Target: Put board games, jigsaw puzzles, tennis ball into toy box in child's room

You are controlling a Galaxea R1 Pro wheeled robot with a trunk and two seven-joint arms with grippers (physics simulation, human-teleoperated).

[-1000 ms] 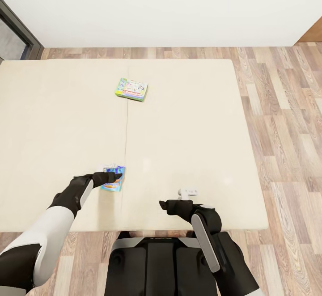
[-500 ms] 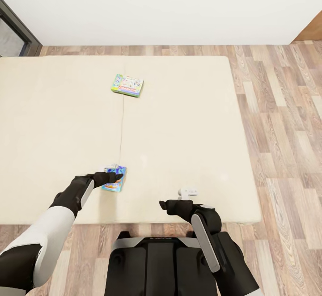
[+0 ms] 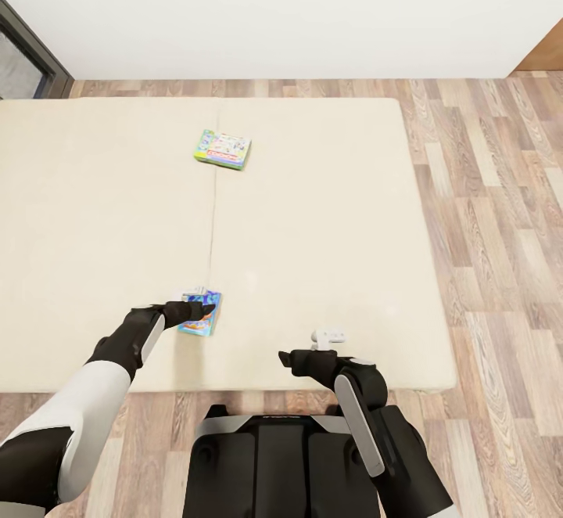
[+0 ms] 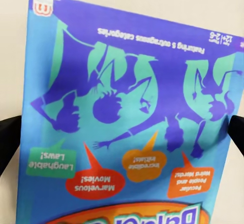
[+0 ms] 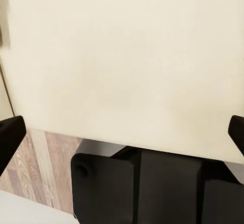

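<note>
Two board games show on the bed point(image 3: 328, 213): the small blue board game point(image 3: 199, 313) near its front edge, at about 8 o'clock in the head view, and the green-edged board game point(image 3: 224, 149) well apart from it, further up the mattress at about 11 o'clock.

Against the picture from a second ago, the whole head view has shifted: the bed's front edge sits higher and more wooden floor point(image 3: 500, 213) shows below it, so the camera (with the base or trunk) has drawn back a little. Over the last half second nothing shifts at all. Relative to the robot, both arms and the blue game keep the same places throughout, which suggests the box is travelling with the arm.

Left tool point(image 3: 205, 309) is clenched on the small blue board game; the left wrist view shows the cover point(image 4: 129, 117) close up, with a black fingertip point(image 4: 9, 137) at each side edge. Right tool point(image 3: 328, 337) hangs released over the mattress near the front edge, its fingers spread wide with nothing between them.

My judgement: the first game is secured and the pull-back from the bed has begun, leaving the green-edged game to fetch afterwards.
</note>
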